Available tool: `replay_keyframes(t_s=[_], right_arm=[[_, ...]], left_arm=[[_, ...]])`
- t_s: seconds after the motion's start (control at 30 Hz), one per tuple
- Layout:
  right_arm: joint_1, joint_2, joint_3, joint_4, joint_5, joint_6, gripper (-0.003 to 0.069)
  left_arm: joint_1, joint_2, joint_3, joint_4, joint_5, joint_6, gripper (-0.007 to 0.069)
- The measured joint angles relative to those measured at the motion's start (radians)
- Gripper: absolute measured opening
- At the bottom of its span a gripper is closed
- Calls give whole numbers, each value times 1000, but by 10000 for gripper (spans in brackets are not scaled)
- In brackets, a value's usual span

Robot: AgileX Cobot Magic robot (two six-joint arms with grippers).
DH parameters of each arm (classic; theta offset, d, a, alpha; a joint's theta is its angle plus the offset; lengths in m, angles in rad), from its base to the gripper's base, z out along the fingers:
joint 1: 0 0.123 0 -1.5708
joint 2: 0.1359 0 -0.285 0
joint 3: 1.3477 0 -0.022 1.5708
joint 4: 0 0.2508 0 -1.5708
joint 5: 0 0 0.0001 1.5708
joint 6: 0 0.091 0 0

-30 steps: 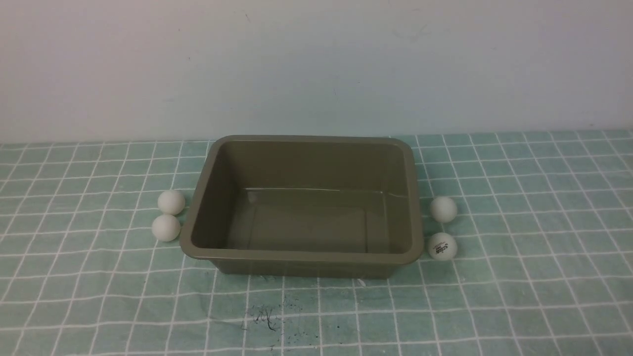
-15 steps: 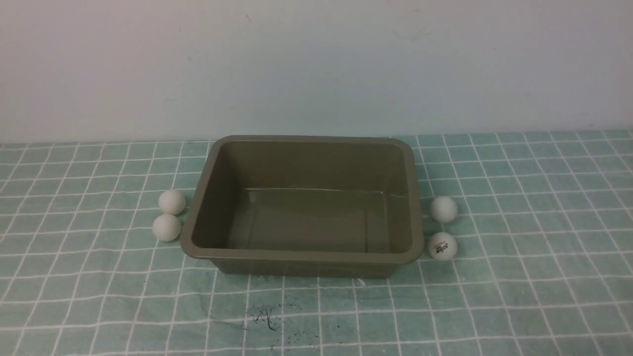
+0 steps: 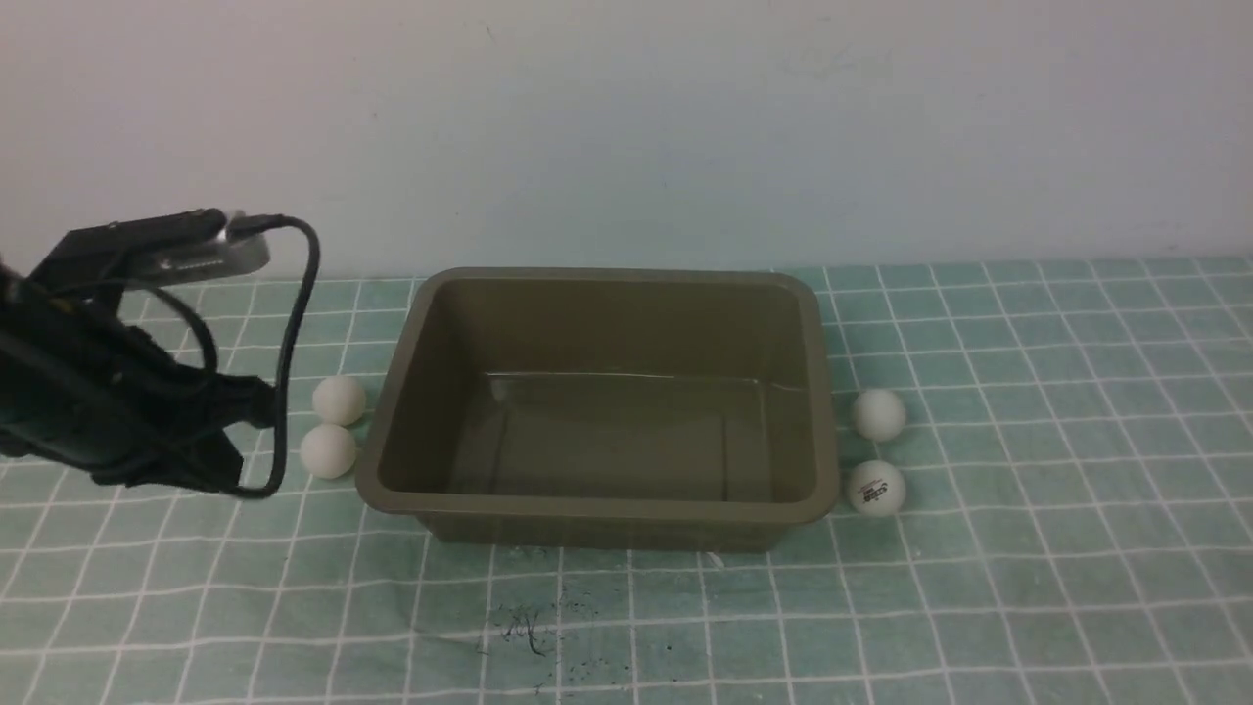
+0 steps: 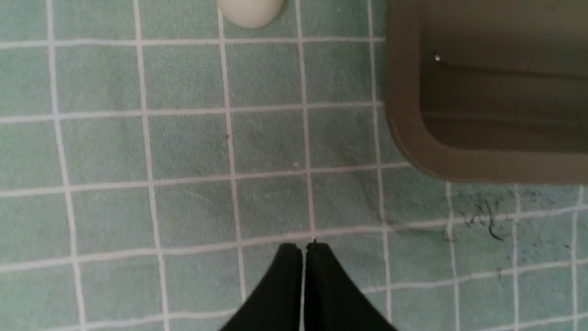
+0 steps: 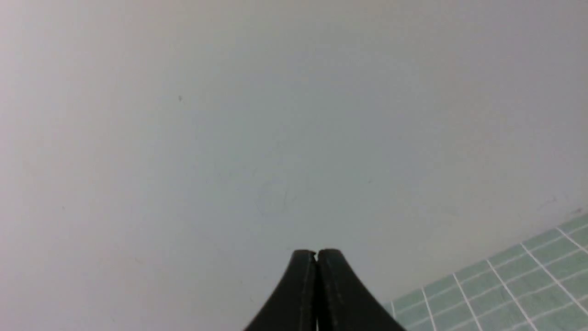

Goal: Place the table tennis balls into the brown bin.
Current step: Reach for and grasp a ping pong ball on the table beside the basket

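The brown bin [image 3: 587, 507] stands empty in the middle of the green checked cloth. Two white table tennis balls [image 3: 340, 399] [image 3: 329, 450] lie against its left side. Two more sit on its right: a plain one [image 3: 878, 413] and one with a dark logo [image 3: 875, 487]. My left arm [image 3: 117, 411] hangs over the cloth just left of the left pair. The left gripper [image 4: 303, 246] is shut and empty above the cloth, with one ball [image 4: 250, 9] and the bin's corner [image 4: 459, 170] ahead. My right gripper [image 5: 316, 252] is shut, empty, facing the wall, and out of the front view.
A pale wall [image 3: 626, 127] rises right behind the bin. Dark scribble marks [image 3: 519, 627] stain the cloth in front of the bin. A black cable [image 3: 294, 343] loops off the left arm near the left balls.
My left arm has come into the front view from the left and now sits beside the left pair of balls. The balls and bin have not moved.
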Motion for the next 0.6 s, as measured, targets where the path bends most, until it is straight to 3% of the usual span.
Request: replay_keyframes(t_s=[0.07,0.13,0.4,0.5,0.6], right_arm=[[2,0,-7,19,-6,45,-15],[14,1,-59,14,93,80,-15],[145,362,-582,-124,773,-15,-15],[175,544,-725,-132,972,-103,-15],[180,671,-802,-134,1041,-164,-15]], left_arm=[[0,88,-65,-1,0,3,-5],[0,153,-115,-1,0,4,-5],[-3,359,-276,-1,0,76,8],[-7,398,-297,-2,-32,123,66],[-9,420,-300,-6,-97,141,172]])
